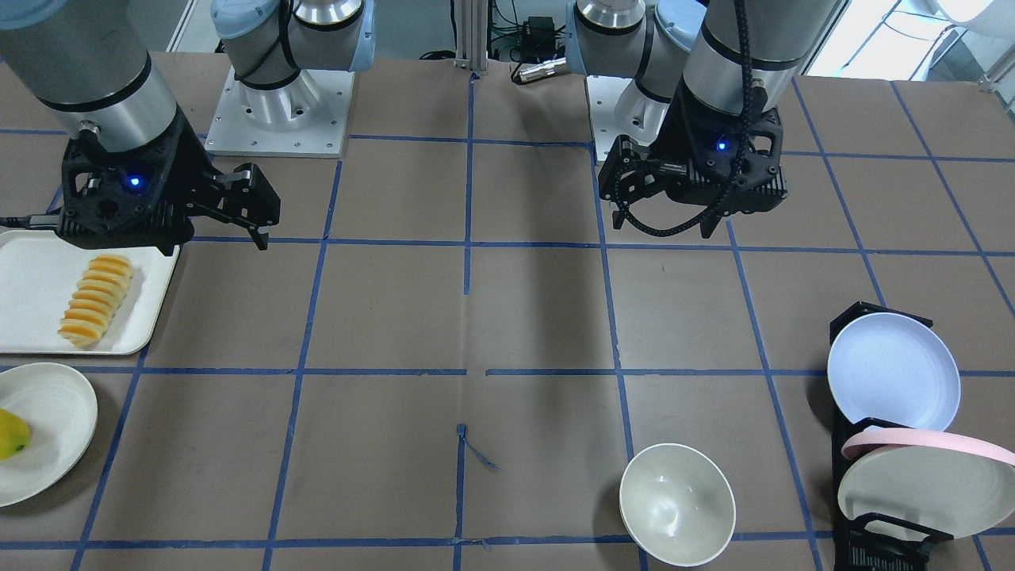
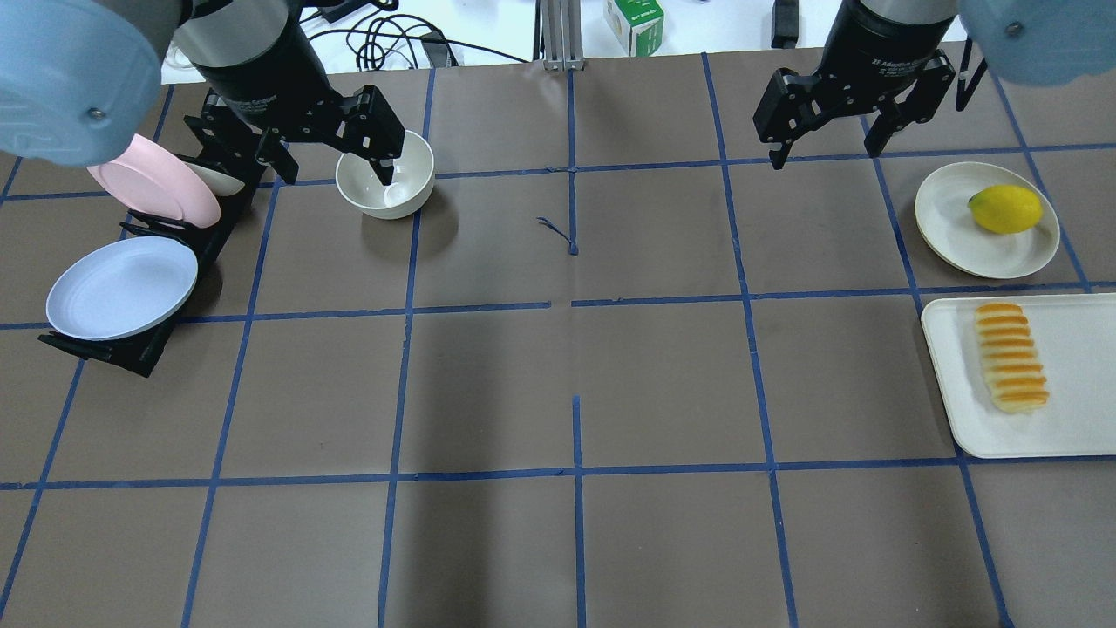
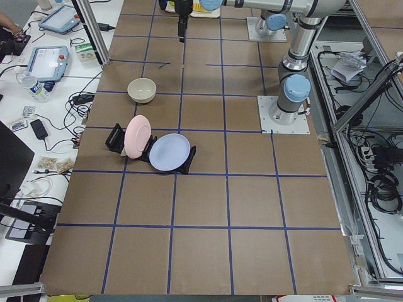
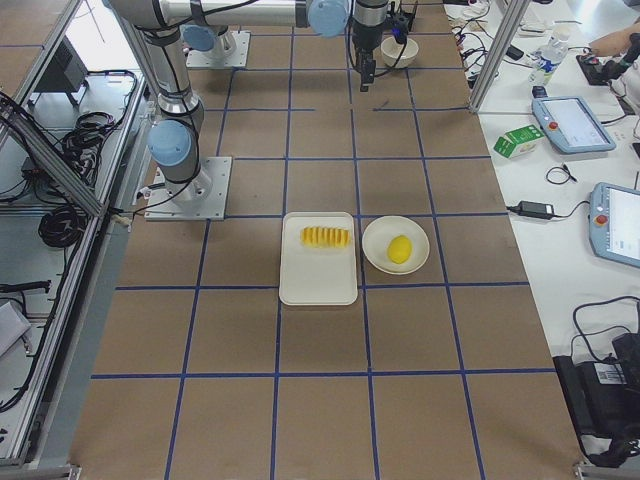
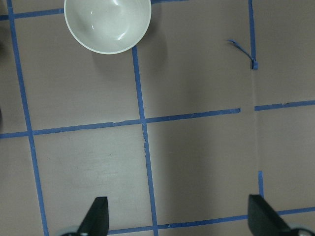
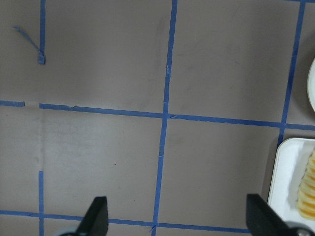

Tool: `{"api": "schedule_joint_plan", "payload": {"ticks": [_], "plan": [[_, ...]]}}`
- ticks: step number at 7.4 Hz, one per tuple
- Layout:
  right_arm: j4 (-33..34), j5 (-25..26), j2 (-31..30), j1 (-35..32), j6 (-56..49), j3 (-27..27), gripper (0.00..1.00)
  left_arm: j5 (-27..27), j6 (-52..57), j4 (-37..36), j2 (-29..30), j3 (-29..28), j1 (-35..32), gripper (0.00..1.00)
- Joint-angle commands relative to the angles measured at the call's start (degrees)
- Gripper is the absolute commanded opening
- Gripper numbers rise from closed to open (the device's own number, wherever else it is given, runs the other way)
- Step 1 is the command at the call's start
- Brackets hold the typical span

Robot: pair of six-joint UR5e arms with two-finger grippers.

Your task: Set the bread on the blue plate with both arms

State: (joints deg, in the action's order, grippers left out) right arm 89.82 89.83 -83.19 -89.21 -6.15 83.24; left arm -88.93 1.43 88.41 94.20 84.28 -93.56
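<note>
The bread (image 2: 1011, 356) lies on the white tray (image 2: 1079, 384) at the robot's right, well apart from the blue plate (image 2: 122, 288) leaning in a black rack (image 2: 131, 359). Left hand (image 2: 333, 162) and right hand (image 2: 824, 153) hang open, empty. Watch it: that ridged, segmented loaf could buckle or slip in a narrow pinch, and the smooth matte plate could skid off its rack.

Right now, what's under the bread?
The bread lies on a white rectangular tray, which sits flat on the brown table. Nothing else shows on the tray. The patch directly beneath the loaf is covered.
</note>
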Motion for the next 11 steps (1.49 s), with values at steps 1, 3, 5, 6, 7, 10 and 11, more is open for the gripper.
{"api": "schedule_joint_plan", "payload": {"ticks": [1, 3, 5, 6, 7, 10, 11], "plan": [[-0.17, 0.08, -0.21, 0.00, 0.00, 0.68, 1.00, 0.08, -0.02, 0.01, -0.06, 0.09, 0.05, 1.00], [-0.79, 3.57, -0.30, 3.75, -6.28, 1.92, 1.00, -0.01, 0.24, -0.08, 0.28, 0.27, 0.05, 1.00], [-0.35, 4.92, -1.53, 13.22, -15.78, 4.98, 1.00, -0.98, 1.21, -0.26, 0.38, 0.36, 0.05, 1.00], [1.74, 4.22, -1.54, 18.14, -19.74, 9.35, 1.00, -0.89, 1.30, -1.04, 0.46, 0.27, 0.31, 1.00], [8.11, 4.39, -1.80, 21.85, -23.08, 12.18, 1.00, -0.89, 1.56, -1.66, 0.38, 0.27, 3.53, 1.00], [20.93, 4.65, 0.66, 31.10, -24.70, 24.20, 1.00, -0.62, 2.79, -1.66, -0.68, 0.27, 17.32, 1.00], [28.92, 4.74, 1.79, 31.72, -25.05, 29.38, 1.00, -0.97, 2.79, -1.58, -0.24, 0.09, 21.80, 1.00]]}}
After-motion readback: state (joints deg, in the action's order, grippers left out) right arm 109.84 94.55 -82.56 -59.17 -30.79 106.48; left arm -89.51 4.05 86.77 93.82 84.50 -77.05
